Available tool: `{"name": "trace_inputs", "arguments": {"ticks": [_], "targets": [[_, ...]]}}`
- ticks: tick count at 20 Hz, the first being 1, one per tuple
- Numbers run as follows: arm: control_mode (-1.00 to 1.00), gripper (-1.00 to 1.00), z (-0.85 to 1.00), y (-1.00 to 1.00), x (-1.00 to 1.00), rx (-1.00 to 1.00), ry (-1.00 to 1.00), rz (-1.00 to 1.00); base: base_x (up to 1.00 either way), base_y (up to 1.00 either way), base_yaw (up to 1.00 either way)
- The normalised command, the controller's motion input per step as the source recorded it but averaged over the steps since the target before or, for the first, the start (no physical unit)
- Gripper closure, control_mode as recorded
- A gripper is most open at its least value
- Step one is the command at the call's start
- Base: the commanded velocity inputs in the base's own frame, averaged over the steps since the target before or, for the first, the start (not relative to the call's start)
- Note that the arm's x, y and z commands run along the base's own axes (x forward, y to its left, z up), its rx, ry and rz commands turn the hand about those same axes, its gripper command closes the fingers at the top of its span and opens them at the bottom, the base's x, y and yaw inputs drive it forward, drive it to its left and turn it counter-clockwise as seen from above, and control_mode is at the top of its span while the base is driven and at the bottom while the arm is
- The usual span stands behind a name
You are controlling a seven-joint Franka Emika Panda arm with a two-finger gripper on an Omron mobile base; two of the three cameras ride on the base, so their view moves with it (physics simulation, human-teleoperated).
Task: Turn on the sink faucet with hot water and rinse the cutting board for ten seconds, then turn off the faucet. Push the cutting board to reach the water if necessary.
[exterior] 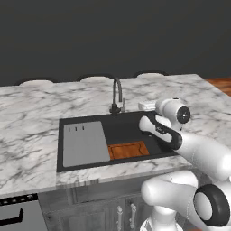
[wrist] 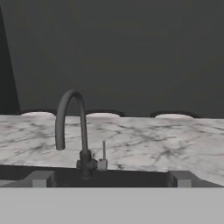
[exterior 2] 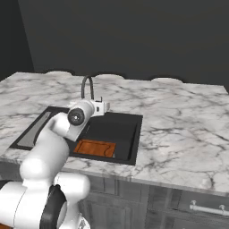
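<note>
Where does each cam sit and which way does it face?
Left base view: behind-left, looking down over the sink; arm rises at lower right.
Right base view: behind-right, same sink; arm at lower left.
Hand view: level toward the sink faucet; open gripper at bottom.
Shared: faucet in all three; cutting board in both base views.

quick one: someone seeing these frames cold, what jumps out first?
Probably the orange-brown cutting board, the one warm patch, lying flat at the front of the black sink beside a grey slotted slab. Next, the dark gooseneck sink faucet at the basin's back edge, no stream under its spout. The white arm stretches over the basin, its gripper open near the faucet base.
</note>
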Motion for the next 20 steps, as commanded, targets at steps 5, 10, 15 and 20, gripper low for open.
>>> {"name": "trace_inputs", "arguments": {"ticks": [5, 10, 15, 20], "targets": [[-1.0, -1.0, 0.0, 0.0, 0.21, 0.0, -0.03, 0.0, 0.0, 0.0, 0.0], [-1.0, -1.0, 0.0, 0.0, 0.12, 0.0, 0.03, 0.0, 0.0, 0.0, 0.0], [-1.0, -1.0, -0.07, 0.0, 0.19, 0.0, 0.05, 0.0, 0.0, 0.0, 0.0], [-1.0, -1.0, -0.18, 0.0, 0.19, 0.0, 0.04, 0.0, 0.0, 0.0, 0.0]]}}
